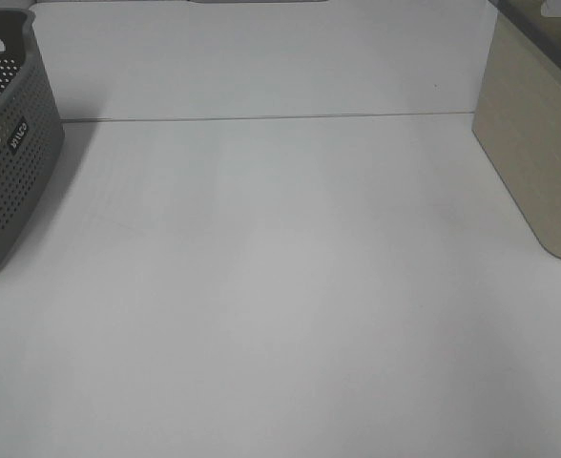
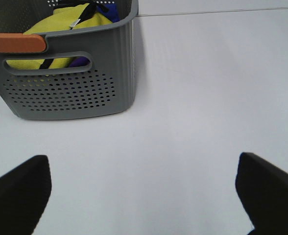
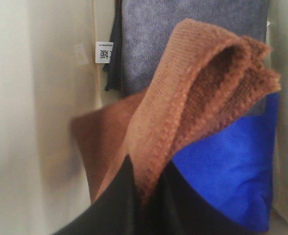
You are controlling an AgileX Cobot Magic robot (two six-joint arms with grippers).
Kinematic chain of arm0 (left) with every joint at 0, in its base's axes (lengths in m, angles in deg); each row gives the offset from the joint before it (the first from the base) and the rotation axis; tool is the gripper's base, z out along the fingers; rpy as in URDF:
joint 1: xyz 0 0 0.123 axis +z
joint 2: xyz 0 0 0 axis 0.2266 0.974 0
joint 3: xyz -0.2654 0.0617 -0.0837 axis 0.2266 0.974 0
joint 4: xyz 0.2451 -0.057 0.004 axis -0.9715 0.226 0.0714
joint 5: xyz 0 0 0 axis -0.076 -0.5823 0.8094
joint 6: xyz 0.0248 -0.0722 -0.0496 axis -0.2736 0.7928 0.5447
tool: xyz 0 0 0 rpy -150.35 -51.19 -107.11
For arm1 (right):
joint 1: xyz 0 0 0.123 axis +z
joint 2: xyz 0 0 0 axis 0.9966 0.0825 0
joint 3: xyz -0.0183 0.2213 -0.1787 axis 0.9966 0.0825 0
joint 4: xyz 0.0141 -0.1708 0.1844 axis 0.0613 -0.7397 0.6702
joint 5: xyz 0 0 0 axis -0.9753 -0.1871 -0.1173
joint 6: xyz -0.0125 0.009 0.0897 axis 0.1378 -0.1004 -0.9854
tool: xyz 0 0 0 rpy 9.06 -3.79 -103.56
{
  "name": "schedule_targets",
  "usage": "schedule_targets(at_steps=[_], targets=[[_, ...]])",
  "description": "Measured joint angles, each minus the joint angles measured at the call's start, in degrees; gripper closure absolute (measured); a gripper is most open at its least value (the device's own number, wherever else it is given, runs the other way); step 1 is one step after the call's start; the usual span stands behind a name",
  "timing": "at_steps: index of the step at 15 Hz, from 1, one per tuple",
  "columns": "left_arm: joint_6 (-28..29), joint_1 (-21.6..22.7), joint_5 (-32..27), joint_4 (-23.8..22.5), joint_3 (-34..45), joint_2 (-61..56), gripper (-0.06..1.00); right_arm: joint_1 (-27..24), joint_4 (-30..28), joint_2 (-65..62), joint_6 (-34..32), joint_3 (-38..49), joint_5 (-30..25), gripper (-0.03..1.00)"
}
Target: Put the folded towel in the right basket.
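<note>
R jaws clenched on folded brown knit towel [image 3: 183, 107] | towel inside beige smooth-walled right basket [image 3: 41, 127], above grey cloth [image 3: 183, 29] + blue cloth [image 3: 232, 171] | L jaws released, nr grey perforated plastic basket [image 2: 70, 88] | todo: let go, pull out

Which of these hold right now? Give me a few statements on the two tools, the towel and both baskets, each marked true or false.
1. The right tool is shut on the brown towel. True.
2. The left tool grips a towel. False: it is open and empty above the table.
3. The gray basket holds a yellow cloth. True.
4. The beige basket has nothing in it. False: a gray towel and a blue towel lie inside, under the held brown towel.
</note>
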Motion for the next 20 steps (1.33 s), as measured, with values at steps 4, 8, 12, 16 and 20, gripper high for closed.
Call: schedule_targets(at_steps=[4, 8, 12, 16, 20], targets=[[0.0, 0.0, 0.0, 0.0, 0.0, 0.0, -0.03, 0.0, -0.06, 1.38, -3.04, 0.11, 2.98, 0.79], [0.0, 0.0, 0.0, 0.0, 0.0, 0.0, -0.03, 0.0, -1.15, -0.06, -5.73, 0.11, 4.13, 0.32], [0.0, 0.0, 0.0, 0.0, 0.0, 0.0, -0.03, 0.11, 1.49, -4.87, -5.9, 0.11, 3.32, 0.26], [0.0, 0.0, 0.0, 0.0, 0.0, 0.0, -0.03, 6.99, 2.06, -11.29, -5.96, 0.11, -4.07, 0.25], [0.0, 0.0, 0.0, 0.0, 0.0, 0.0, -0.03, 11.86, 0.52, -16.67, -7.33, 2.98, -4.58, 0.25]])
